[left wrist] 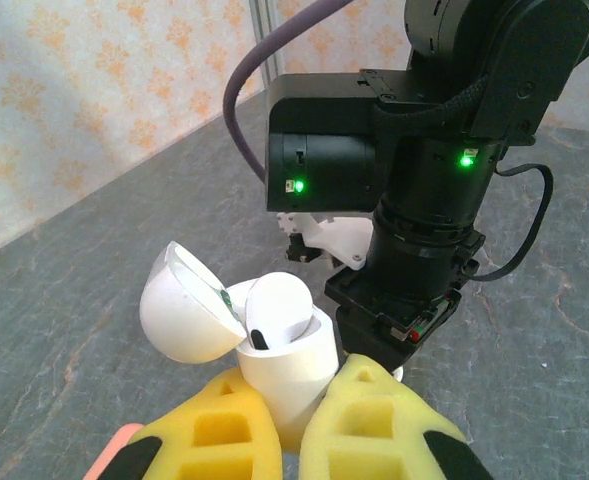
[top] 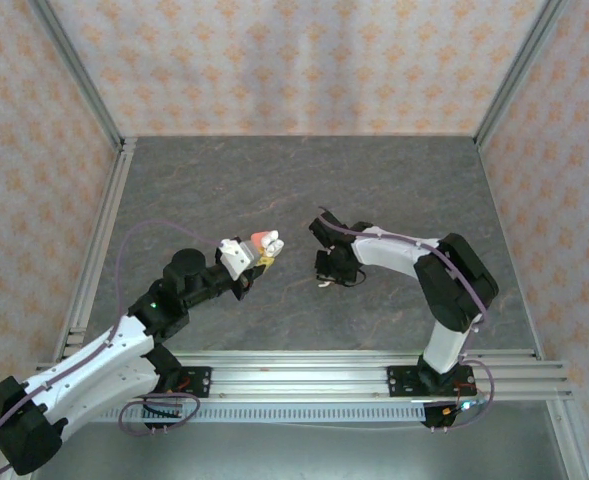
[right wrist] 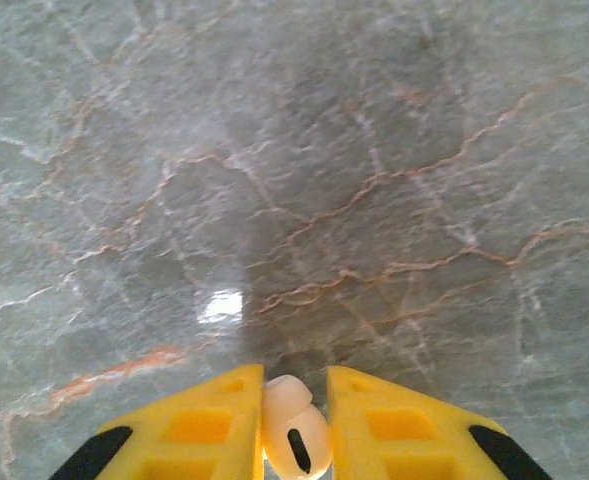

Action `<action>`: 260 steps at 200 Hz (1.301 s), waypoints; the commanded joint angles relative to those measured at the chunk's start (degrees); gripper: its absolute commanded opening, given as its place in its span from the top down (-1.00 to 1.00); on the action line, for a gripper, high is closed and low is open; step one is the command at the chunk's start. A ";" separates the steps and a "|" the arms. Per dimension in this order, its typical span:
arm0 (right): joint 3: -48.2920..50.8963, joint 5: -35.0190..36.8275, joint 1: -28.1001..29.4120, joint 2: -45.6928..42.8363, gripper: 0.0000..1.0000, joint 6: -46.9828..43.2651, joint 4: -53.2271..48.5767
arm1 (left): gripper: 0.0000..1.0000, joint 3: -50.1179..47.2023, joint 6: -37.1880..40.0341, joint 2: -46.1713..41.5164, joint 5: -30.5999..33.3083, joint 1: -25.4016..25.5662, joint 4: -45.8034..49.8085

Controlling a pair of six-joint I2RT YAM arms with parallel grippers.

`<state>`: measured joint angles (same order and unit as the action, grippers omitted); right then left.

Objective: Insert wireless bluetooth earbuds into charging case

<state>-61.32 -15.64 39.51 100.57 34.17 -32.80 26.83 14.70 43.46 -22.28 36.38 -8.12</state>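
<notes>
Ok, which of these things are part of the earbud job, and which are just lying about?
Job: white pebble-shaped charging case, lid open, in left gripper; white earbud seated in it; second white stemmed earbud in right gripper.
Just there: grey marble-patterned tabletop; purple cable; aluminium rails.

The table (top: 294,190) is a dark grey slab with a marbled look. Pale and rust-coloured veins run across it, and there is a small bright glare (right wrist: 221,305) on its sheen. Aluminium rails (top: 304,365) lie along its near edge, with the left arm's base (top: 179,381) and the right arm's base (top: 429,378) bolted onto them. A white earbud (right wrist: 296,432) sits low over the stone, perhaps resting on it; I can't tell.
</notes>
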 commanded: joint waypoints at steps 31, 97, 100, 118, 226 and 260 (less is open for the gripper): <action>-5.74 4.85 1.16 -2.28 0.61 -8.51 -8.31 | 1.00 0.20 0.25 -1.40 -0.40 -0.08 -0.57; -10.57 9.92 2.42 -15.14 0.70 -26.42 -14.53 | 1.00 -0.11 -1.82 -1.23 -5.86 -0.28 -2.49; -10.78 9.88 2.48 -15.90 0.71 -27.19 -14.69 | 1.00 -0.11 -1.88 -1.16 -6.21 -0.30 -2.70; -12.11 9.59 2.64 -19.81 0.75 -31.38 -15.12 | 1.00 0.40 -2.55 -0.93 -8.49 -0.35 -3.05; -12.24 6.96 13.52 -36.46 0.84 -48.52 -3.04 | 1.00 6.10 -6.76 1.79 -20.56 -0.35 -3.65; -10.92 4.97 14.26 -38.09 0.86 -50.47 -1.48 | 1.00 7.79 -7.86 2.59 -23.50 -0.36 -3.13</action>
<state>-73.45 -9.10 53.25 63.55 -12.91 -37.15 31.94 8.62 45.63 -41.47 36.38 -8.80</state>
